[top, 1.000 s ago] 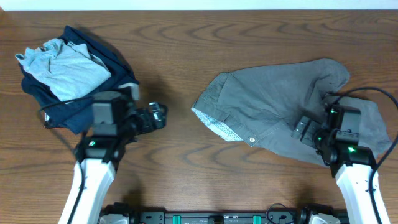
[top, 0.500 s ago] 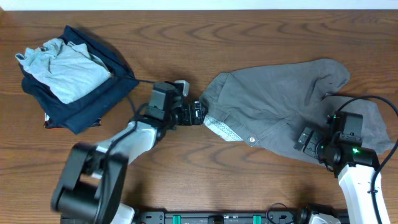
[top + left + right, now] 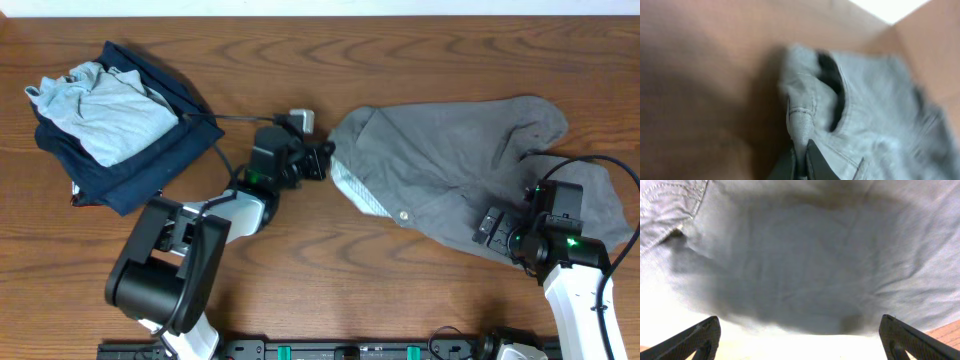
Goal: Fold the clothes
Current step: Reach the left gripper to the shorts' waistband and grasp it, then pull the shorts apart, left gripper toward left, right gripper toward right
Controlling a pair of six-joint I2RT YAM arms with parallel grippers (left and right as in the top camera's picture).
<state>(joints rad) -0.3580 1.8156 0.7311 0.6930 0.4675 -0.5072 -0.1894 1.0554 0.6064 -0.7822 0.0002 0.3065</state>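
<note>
**A:** The left gripper (image 3: 322, 160) is clenched on the shorts (image 3: 450, 170). Its wrist view shows the tips nipping a seamed fold of the waistband (image 3: 801, 125).

**B:** And the right gripper (image 3: 488, 223)?

**A:** Released. Its fingers (image 3: 695, 340) stand wide apart over wrinkled grey cloth, near the shorts' lower right edge, gripping nothing.

**B:** Where do the shorts lie?

**A:** On the right half of the table (image 3: 400, 40), spread but rumpled. The waist end faces left, with a strip of white lining (image 3: 352, 190) turned out and the button (image 3: 403, 215) showing. They are well apart from the pale shirt (image 3: 100, 115) and navy garment (image 3: 150, 170) heaped at far left.

**B:** So which step is this?

**A:** I'd say the first fold is only beginning: one corner is caught and nothing is laid over yet. The next move probably calls for the right gripper to close on its own edge, so the two can lift and carry the cloth over together (one corner alone would only drag the rest).

**B:** Anything changed?

**A:** Yes. A second ago the left arm sat beside the heap, far from the shorts. Half a second ago it had reached the waist corner. Since then that corner has been pushed up and rightward, so the lining strip shows narrower. The right arm has barely moved.
</note>
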